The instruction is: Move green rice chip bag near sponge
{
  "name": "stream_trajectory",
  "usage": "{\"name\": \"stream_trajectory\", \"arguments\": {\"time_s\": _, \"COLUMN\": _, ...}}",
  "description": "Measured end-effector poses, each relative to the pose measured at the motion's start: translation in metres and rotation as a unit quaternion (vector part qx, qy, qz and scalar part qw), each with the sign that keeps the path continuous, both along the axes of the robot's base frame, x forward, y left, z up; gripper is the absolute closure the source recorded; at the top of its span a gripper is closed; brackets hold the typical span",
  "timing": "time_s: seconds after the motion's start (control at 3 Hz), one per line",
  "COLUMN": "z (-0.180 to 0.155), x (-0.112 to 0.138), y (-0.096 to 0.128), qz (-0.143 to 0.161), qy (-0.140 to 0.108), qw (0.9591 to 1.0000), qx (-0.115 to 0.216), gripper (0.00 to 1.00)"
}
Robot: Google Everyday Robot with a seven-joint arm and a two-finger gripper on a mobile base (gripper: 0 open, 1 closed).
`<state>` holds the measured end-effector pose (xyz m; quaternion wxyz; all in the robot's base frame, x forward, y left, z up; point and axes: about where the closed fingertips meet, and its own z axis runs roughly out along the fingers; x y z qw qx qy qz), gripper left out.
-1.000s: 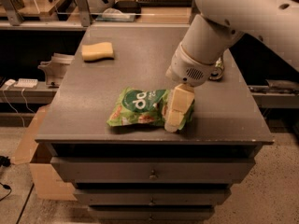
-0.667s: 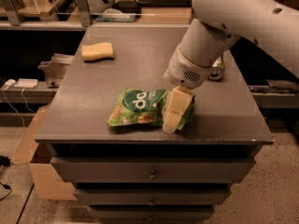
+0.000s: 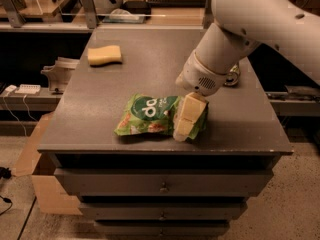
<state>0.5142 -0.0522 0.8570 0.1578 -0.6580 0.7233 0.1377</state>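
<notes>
The green rice chip bag (image 3: 150, 115) lies flat near the front edge of the grey cabinet top (image 3: 125, 86), white lettering up. The pale yellow sponge (image 3: 104, 55) lies at the far left of the top, well apart from the bag. My gripper (image 3: 186, 120) reaches down from the white arm (image 3: 235, 39) onto the bag's right end, its cream fingers (image 3: 189, 115) covering that end.
A silver drink can (image 3: 231, 77) lies behind the arm near the right edge. Shelves with clutter (image 3: 125, 9) stand behind the cabinet. A cardboard box (image 3: 35, 169) sits on the floor at the left. Drawers (image 3: 160, 186) are below the top.
The arm and gripper have come down slightly over the bag's right end. The bag and sponge have not moved.
</notes>
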Motion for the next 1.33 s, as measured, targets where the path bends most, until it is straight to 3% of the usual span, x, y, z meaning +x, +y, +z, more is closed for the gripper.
{"name": "stream_trajectory", "arguments": {"time_s": 0.33, "z": -0.007, "x": 0.001, "y": 0.000, "qz": 0.001, "qy": 0.006, "qw": 1.0000, "qx": 0.005, "gripper": 0.16}}
{"name": "stream_trajectory", "arguments": {"time_s": 1.0, "z": -0.013, "x": 0.003, "y": 0.000, "qz": 0.005, "qy": 0.010, "qw": 0.9998, "qx": 0.018, "gripper": 0.62}}
{"name": "stream_trajectory", "arguments": {"time_s": 1.33, "z": 0.017, "x": 0.009, "y": -0.002, "qz": 0.004, "qy": -0.028, "qw": 0.9992, "qx": 0.028, "gripper": 0.87}}
